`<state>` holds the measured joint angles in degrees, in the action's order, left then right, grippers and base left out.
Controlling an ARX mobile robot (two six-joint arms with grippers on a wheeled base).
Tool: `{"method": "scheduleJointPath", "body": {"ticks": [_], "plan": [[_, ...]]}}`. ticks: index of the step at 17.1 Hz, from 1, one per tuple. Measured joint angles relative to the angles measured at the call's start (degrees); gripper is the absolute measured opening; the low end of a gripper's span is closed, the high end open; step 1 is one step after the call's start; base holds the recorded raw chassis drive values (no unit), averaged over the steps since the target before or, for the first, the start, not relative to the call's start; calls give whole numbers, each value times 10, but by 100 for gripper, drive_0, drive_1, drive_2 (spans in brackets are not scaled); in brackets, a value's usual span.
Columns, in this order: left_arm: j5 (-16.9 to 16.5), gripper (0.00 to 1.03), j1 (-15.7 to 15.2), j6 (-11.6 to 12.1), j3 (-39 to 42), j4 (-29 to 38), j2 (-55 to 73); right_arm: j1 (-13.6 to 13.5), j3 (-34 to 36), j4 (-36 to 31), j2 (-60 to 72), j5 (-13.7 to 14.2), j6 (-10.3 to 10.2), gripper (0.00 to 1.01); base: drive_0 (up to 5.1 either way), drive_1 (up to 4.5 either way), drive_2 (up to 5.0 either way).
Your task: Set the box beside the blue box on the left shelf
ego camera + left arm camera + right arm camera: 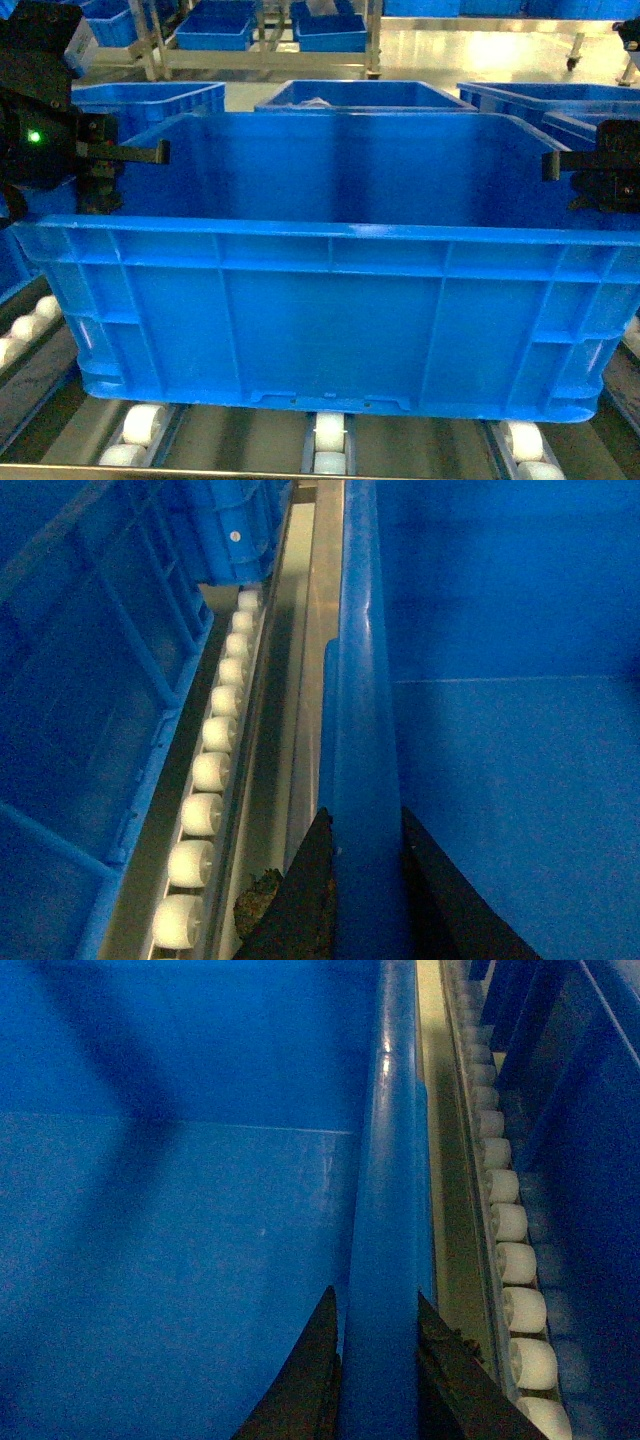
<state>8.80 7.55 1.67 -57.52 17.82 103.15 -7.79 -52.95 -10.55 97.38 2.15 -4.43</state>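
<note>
Box (330,310) fills the frame centre, resting on the shelf (330,440) rollers, a blue box (90,680) at left. Both grippers, left (365,880) and right (378,1370), clamp its rims; release remains.

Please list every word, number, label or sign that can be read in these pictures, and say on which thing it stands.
None: no view shows readable text.
The box, held at its rim by the left gripper and the right gripper, bears no label or print.
The shelf rollers are plain white.
</note>
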Motion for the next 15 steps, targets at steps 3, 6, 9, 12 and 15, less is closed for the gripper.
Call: {"method": "scheduleJointPath", "body": {"ticks": [3,6,9,12,15], "plan": [[19,37,13,-3,0,27,0,4,10,-17,-11,-26,29,30,0,0,0],[0,70,16,-22,10,110,-22,2,54,-108,-57,-50,31,61,0,0,0],[0,99,17,-32,17,170,-55,2,63,-155,-94,-49,23,98,0,0,0],[0,94,17,-30,33,212,-56,-4,87,-244,-82,-12,25,93,0,0,0],[-18,54,-7,-27,207,347,-141,17,252,-435,-148,42,38,52,0,0,0]]}}
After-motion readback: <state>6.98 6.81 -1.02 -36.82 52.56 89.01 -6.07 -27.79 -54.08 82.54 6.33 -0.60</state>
